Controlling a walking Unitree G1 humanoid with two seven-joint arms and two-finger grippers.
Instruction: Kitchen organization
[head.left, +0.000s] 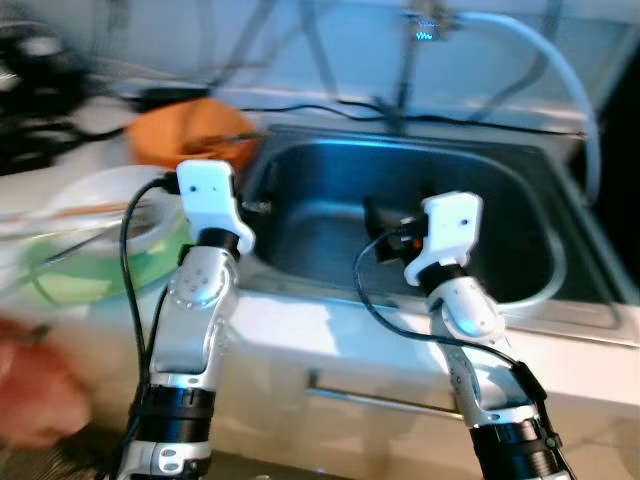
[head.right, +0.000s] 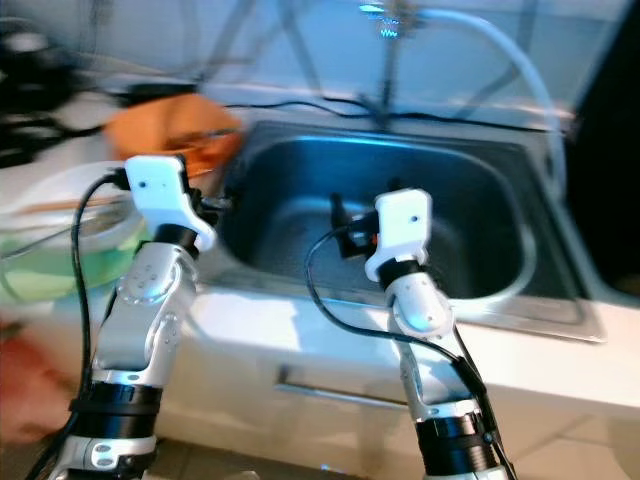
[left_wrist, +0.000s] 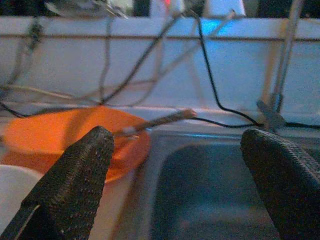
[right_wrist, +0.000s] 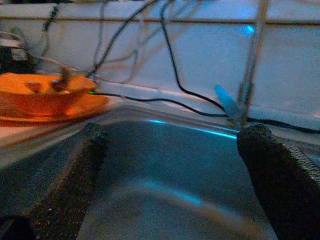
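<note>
**Both grippers open and empty at the sink, approach under way**

The left gripper (left_wrist: 180, 185) has its two black fingers spread wide with nothing between them; neither pad touches anything. Through the gap, an orange bowl (left_wrist: 65, 137) lies toward ten o'clock, with a thin utensil (left_wrist: 155, 122) resting on its rim and pointing over the sink's edge. The right gripper (right_wrist: 172, 185) is equally spread and holds nothing, looking level across the steel basin with the same bowl far off at ten o'clock.

From the head, the left gripper (head.left: 255, 205) sits at the sink's (head.left: 520, 210) left rim, just beside the bowl (head.left: 190, 135) at its eleven o'clock. The right gripper (head.left: 385, 235) hangs over the basin's middle. A pale green-tinted container (head.left: 100, 240) stands on the counter at the left arm's nine o'clock; the blur makes its contents unreadable, though something stick-like seems to lie across it. The faucet (head.left: 425, 30) rises at twelve o'clock.

The step in hand looks like a reach, probably toward the bowl, with no grasp begun. The next move would call for carrying the left gripper forward and leftward over the rim, then closing on the bowl's edge without knocking the utensil off.
</note>
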